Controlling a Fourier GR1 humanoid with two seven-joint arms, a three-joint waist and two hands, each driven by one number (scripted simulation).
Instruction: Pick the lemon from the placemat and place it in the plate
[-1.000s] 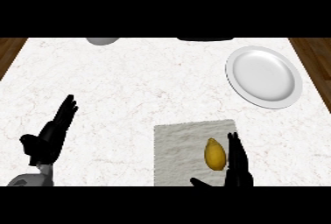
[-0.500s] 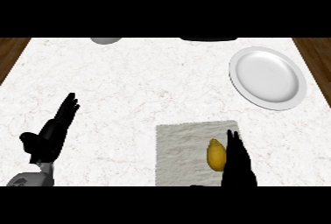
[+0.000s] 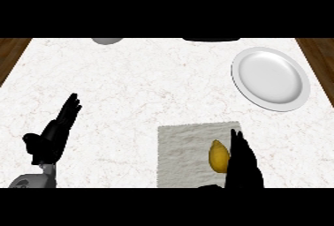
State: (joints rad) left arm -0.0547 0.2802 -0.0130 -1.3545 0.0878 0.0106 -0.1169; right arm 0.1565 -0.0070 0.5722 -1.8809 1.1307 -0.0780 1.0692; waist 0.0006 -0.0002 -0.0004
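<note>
Head view, steep down onto white marbled counter point(image 3: 150, 88). Right forearm is cut off by the lower edge; only the right hand point(image 3: 243, 165) shows, as a dark shape whose thumb cannot be made out. Its fingers point(image 3: 236, 141) run straight up the frame — hand open, holding nothing. Its left flank sits just beside the lemon point(image 3: 218, 155) and covers the lemon's right edge; contact or a thin gap cannot be told from this angle.

Lemon lies on the grey placemat point(image 3: 183, 154), long axis pointing away from the robot, in the mat's right half. The mat's lower edge is cut off by the frame; its right border is hidden behind the hand.

Left hand point(image 3: 55, 134) at the view's left, open, fingers up, resting over bare counter — well apart from the mat.

White plate point(image 3: 271, 78) at upper right, well apart from lemon and hand. At the top edge, a grey object point(image 3: 107, 40) and a dark object point(image 3: 210, 39), both cut off and not identifiable.
</note>
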